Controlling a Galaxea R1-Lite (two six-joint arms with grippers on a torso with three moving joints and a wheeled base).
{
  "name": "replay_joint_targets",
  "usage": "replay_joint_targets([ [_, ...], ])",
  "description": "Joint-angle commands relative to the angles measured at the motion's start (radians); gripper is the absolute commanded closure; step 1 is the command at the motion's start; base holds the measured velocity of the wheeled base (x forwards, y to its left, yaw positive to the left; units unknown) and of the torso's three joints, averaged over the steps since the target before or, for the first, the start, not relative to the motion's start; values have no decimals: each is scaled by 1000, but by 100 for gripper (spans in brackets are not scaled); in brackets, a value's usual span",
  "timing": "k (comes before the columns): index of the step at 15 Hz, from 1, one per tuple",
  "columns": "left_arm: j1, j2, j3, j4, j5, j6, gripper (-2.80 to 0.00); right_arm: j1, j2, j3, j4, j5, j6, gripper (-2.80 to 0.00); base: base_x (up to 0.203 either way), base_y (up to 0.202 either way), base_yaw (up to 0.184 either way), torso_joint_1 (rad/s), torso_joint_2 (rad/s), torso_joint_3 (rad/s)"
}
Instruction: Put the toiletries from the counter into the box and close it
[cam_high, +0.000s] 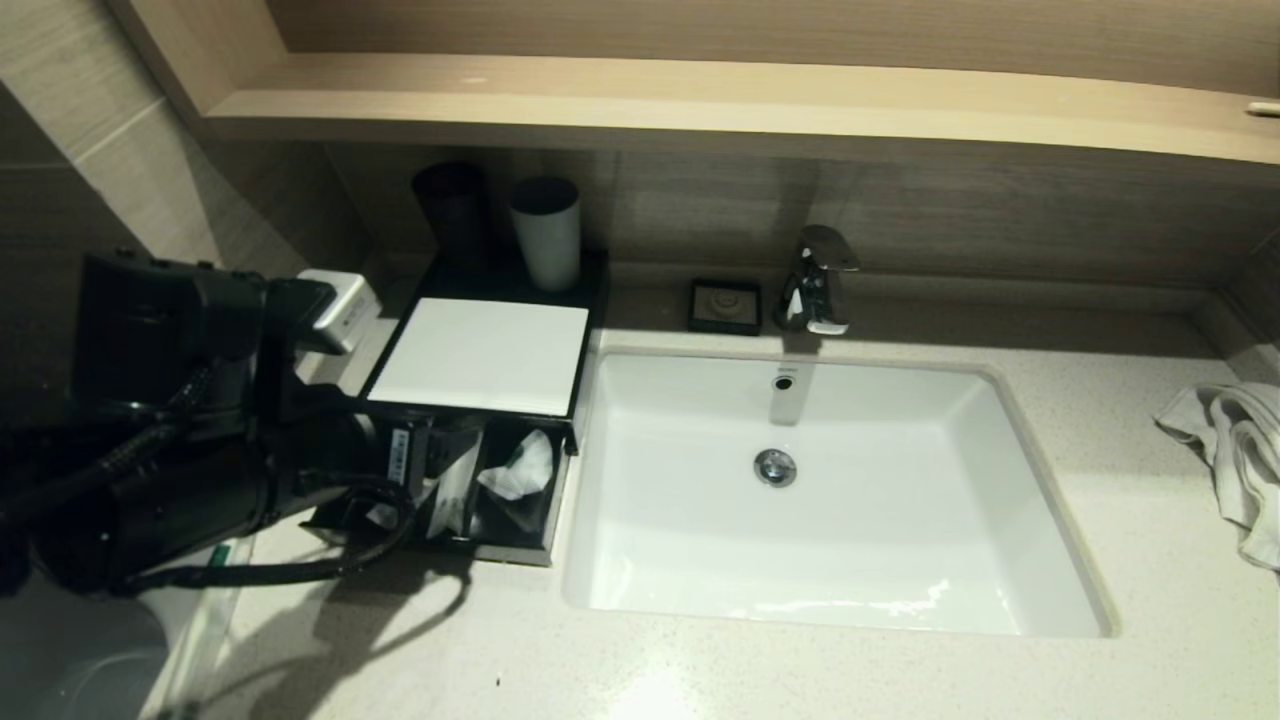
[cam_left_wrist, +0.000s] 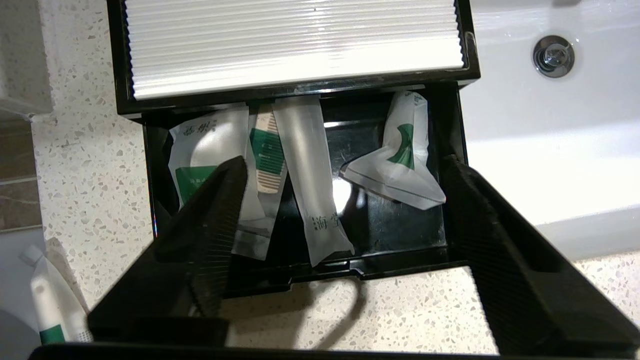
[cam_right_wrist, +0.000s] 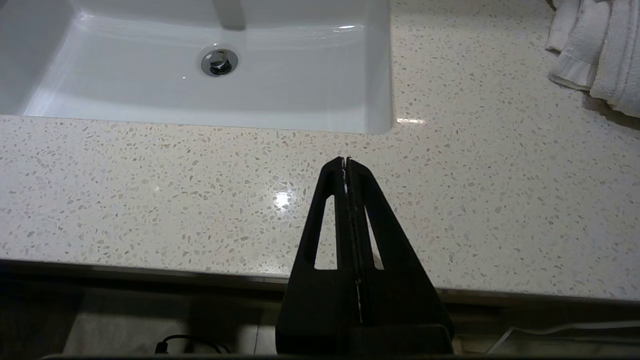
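The black box (cam_high: 583, 392) with its white top panel (cam_left_wrist: 295, 45) stands left of the sink, and its front drawer (cam_left_wrist: 400, 260) is pulled out. Several toiletries lie inside: a round flat packet (cam_left_wrist: 200, 150), a comb packet (cam_left_wrist: 267, 155), a long thin packet (cam_left_wrist: 310, 190) and a crumpled one (cam_left_wrist: 400, 165), which also shows from the head (cam_high: 520, 470). My left gripper (cam_left_wrist: 344, 162) hangs open over the drawer's front, fingers spread nearly the drawer's width, holding nothing. Another whitish packet with a green band (cam_left_wrist: 47, 305) lies at the counter's left edge. My right gripper (cam_right_wrist: 346, 161) is shut over the counter (cam_right_wrist: 150, 190) in front of the sink.
A black cup (cam_high: 455, 215) and a white cup (cam_high: 547, 232) stand on the back of the box. The soap dish (cam_high: 725, 305) and faucet (cam_high: 820, 280) sit behind the sink (cam_high: 1020, 560). A white towel (cam_high: 1235, 440) lies at the far right.
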Motion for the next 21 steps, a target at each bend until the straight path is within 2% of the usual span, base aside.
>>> replay_joint_targets([
  [1, 1, -33, 30, -1, 2, -1, 0, 0, 0, 0, 0, 0, 0, 0, 0, 0, 0, 0, 0, 0],
  [6, 4, -120, 187, 3, 26, -3, 0, 0, 0, 0, 0, 0, 0, 0, 0, 0, 0, 0, 0, 0],
  [10, 5, -193, 249, 22, 46, -5, 0, 0, 0, 0, 0, 0, 0, 0, 0, 0, 0, 0, 0, 0],
  [16, 5, -304, 295, 155, 45, -7, 0, 0, 0, 0, 0, 0, 0, 0, 0, 0, 0, 0, 0, 0],
  [21, 5, -256, 331, 192, 45, -43, 0, 0, 0, 0, 0, 0, 0, 0, 0, 0, 0, 0, 0, 0],
])
